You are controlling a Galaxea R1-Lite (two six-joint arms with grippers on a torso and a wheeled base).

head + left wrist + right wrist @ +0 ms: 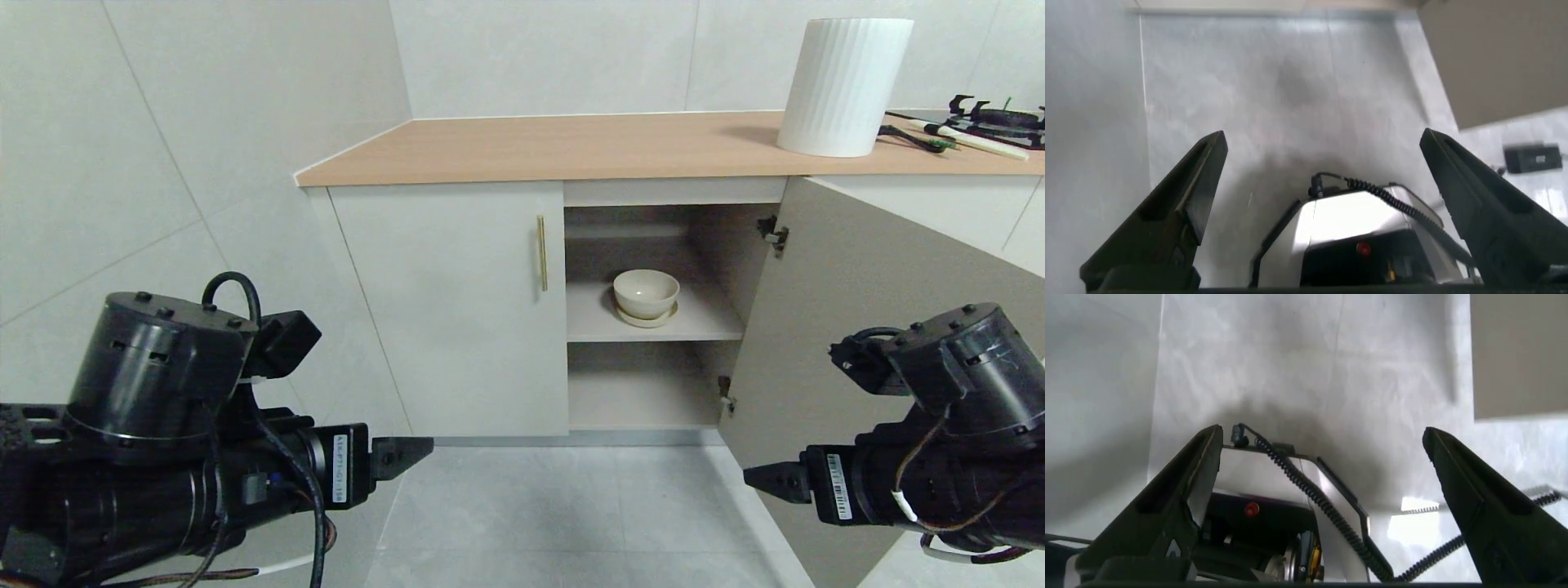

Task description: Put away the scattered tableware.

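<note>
A cream bowl (646, 292) sits on a small cream plate (645, 318) on the middle shelf (706, 322) of the open cabinet. My left gripper (406, 457) hangs low at the left, over the floor and well short of the cabinet. In the left wrist view the left gripper (1323, 139) is open with nothing between its fingers. My right gripper (766, 478) hangs low at the right, beside the open door. In the right wrist view the right gripper (1324, 433) is open and empty above the floor tiles.
The right cabinet door (841, 327) stands swung open toward me; the left door (457, 310) is closed. On the wooden counter (571, 147) stand a white ribbed container (845, 86), thin utensils (971, 140) and a black burner (1000, 114). Grey floor (563, 514) lies between the grippers.
</note>
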